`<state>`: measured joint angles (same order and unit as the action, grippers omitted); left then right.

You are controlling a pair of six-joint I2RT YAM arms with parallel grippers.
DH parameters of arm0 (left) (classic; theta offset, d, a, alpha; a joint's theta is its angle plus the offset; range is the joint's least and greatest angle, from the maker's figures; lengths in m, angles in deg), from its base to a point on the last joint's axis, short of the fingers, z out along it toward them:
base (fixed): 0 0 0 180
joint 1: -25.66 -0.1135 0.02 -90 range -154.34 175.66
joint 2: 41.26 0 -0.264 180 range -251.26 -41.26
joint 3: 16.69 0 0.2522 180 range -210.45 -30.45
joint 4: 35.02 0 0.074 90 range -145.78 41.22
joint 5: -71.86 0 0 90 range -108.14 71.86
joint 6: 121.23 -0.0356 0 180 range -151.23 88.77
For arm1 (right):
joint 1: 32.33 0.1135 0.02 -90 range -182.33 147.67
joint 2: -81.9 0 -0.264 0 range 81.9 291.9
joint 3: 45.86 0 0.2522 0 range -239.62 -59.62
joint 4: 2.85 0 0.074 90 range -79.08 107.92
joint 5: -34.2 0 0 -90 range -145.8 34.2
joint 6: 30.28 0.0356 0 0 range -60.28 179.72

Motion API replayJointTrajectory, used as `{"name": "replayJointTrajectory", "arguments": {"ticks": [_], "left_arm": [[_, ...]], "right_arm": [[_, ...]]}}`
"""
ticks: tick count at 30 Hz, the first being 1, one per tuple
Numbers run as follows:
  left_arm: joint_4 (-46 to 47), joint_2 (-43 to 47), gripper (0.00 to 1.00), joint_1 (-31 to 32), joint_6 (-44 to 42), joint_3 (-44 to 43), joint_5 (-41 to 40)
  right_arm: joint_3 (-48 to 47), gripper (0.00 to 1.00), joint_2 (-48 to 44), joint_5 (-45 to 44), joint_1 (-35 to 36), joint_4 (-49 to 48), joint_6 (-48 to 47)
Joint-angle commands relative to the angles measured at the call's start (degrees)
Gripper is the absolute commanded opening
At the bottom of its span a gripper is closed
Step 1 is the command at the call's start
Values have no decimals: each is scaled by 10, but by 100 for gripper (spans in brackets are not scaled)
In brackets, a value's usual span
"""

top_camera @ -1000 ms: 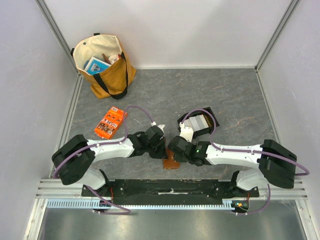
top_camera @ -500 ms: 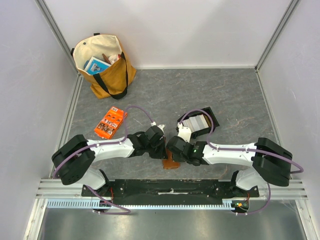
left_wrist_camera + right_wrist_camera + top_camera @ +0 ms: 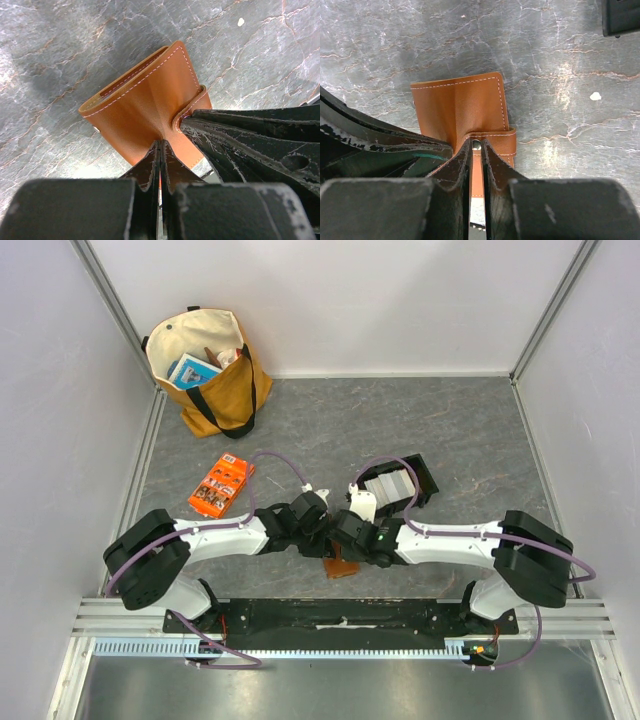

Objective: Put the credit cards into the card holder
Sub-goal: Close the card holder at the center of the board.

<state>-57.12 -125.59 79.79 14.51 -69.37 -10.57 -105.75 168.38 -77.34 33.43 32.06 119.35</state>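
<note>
The card holder (image 3: 342, 566), a tan-brown leather wallet with a strap, lies near the table's front edge between both arms. Seen from the left wrist, the card holder (image 3: 145, 102) is partly lifted, and my left gripper (image 3: 161, 146) is shut, its tips pressing on the middle of the holder. From the right wrist, the card holder (image 3: 462, 107) shows its strap and snap, and my right gripper (image 3: 475, 145) pinches the strap, with only a thin gap between the jaws. The credit cards (image 3: 388, 486), pale grey and white, lie in a black tray behind the right gripper (image 3: 347, 540).
The black tray (image 3: 425, 478) sits just behind the right wrist; its corner (image 3: 620, 15) shows in the right wrist view. An orange printed packet (image 3: 220, 486) lies to the left. A tan tote bag (image 3: 205, 370) stands at the back left, and walls enclose the table.
The right arm has slid left, bringing its gripper up against the left gripper over the card holder. The left arm and the card holder have stayed put.
</note>
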Motion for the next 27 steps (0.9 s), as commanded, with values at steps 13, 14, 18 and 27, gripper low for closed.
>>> {"name": "replayJointTrajectory", "arguments": {"ticks": [13,14,18,27], "left_arm": [[-22,-3,2,4,2,-1,-12],[-21,-3,2,4,5,0,-12],[-15,-4,2,4,10,1,-12],[-15,-4,2,4,9,0,-9]], "right_arm": [[10,19,38,-11,0,73,-6],[10,20,38,-10,0,72,-5],[9,20,39,-10,-1,72,-6],[14,22,15,3,0,54,-6]]}}
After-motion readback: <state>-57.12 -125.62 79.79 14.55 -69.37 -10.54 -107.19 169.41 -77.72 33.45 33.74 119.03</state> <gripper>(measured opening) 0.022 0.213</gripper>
